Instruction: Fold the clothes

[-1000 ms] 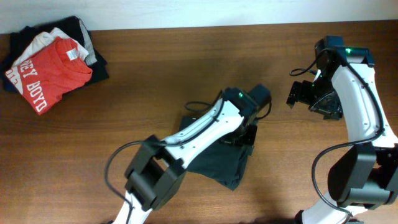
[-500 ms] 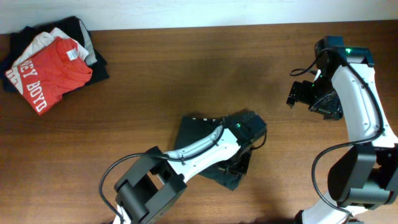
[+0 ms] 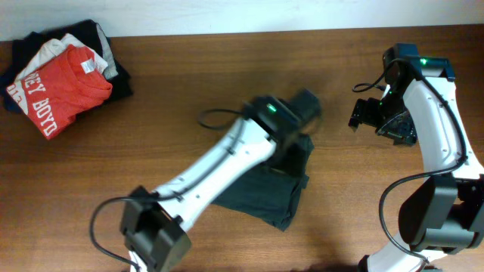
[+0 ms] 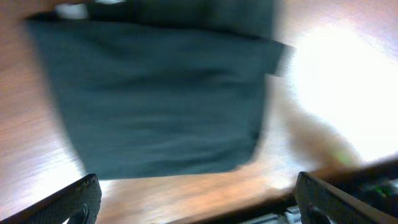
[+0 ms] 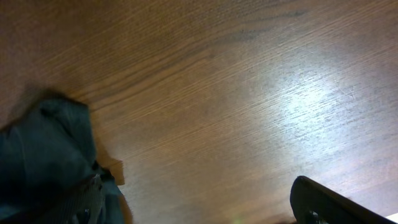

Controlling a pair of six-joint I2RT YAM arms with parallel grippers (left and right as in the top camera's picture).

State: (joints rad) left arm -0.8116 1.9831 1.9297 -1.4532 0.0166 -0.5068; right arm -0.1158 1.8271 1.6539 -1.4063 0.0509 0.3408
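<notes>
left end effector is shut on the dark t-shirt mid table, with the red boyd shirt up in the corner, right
Not quite: the left end effector is open, fingers spread wide and holding nothing, as the left wrist view shows. The dark T-shirt does lie mid table, and the red BOYD shirt is in the corner.

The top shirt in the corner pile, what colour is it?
Red, with white lettering. The T-shirt shows best in the overhead view.
</notes>
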